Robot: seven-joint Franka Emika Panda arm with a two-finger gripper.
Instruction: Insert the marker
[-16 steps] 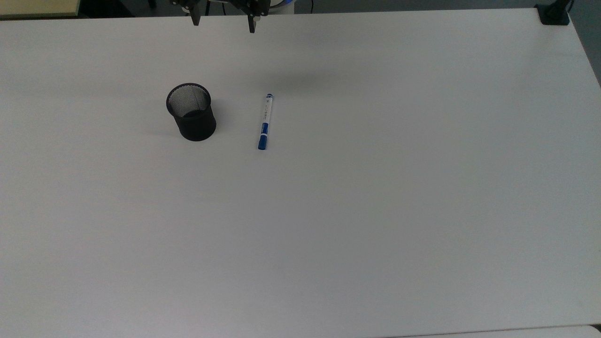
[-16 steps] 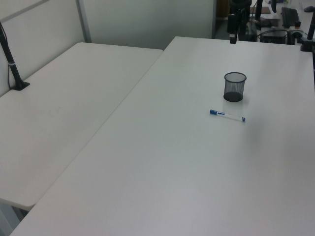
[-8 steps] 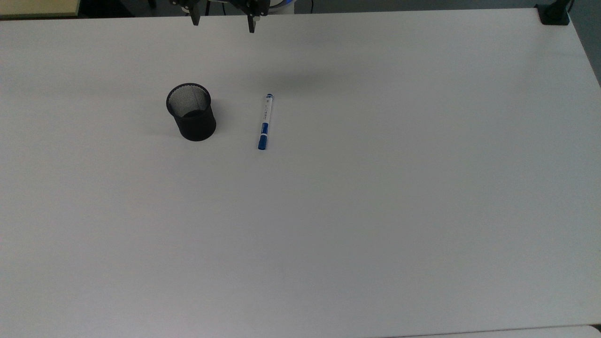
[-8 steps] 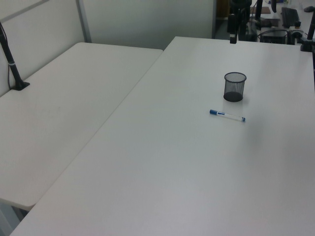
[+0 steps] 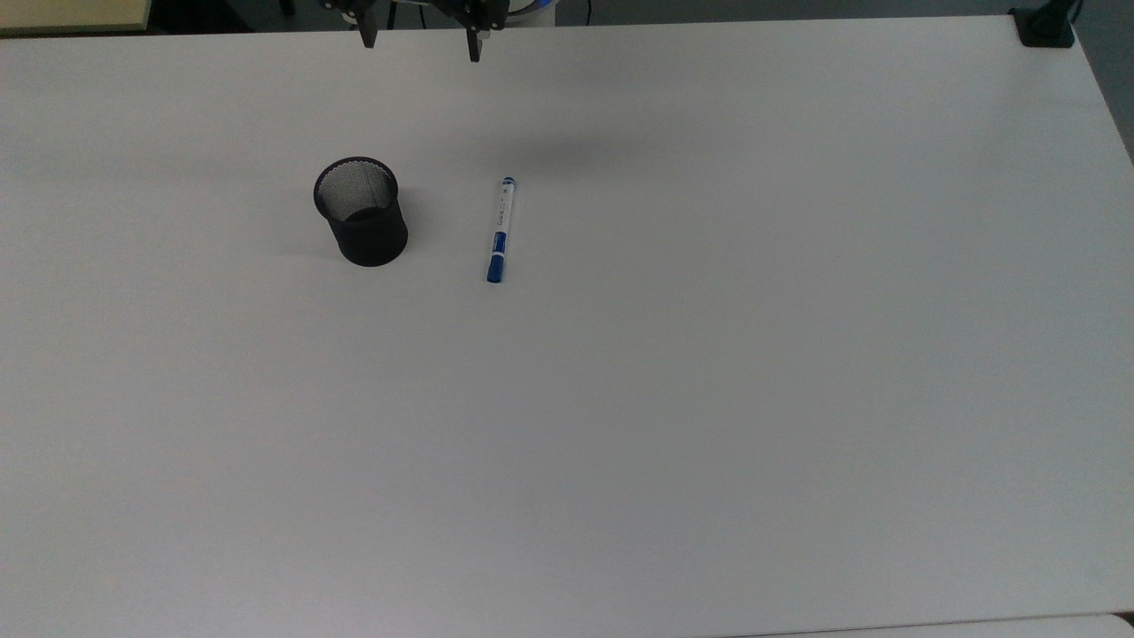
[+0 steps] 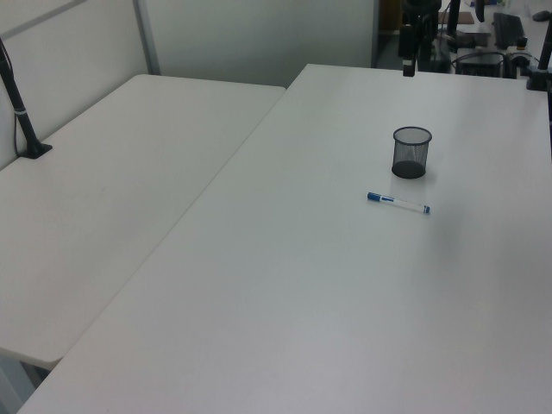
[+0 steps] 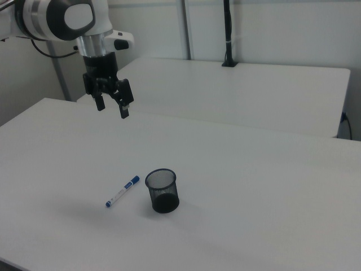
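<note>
The marker (image 5: 498, 229) (image 6: 398, 203) (image 7: 122, 191), white with a blue cap and blue end, lies flat on the white table (image 5: 620, 399). A black mesh cup (image 5: 361, 211) (image 6: 411, 152) (image 7: 162, 190) stands upright just to the top view's left of it, nothing visible inside. My gripper (image 5: 421, 42) (image 7: 112, 107) hangs open and empty high above the table's far edge, well away from both. In the left view one of its fingers (image 6: 407, 63) shows at the top, beyond the cup.
A second white table (image 6: 103, 198) (image 7: 237, 90) adjoins this one. A black clamp post (image 6: 21, 112) stands on it, and another black clamp (image 5: 1045, 27) sits at the top view's top right corner. Equipment and cables (image 6: 492, 34) crowd behind the arm.
</note>
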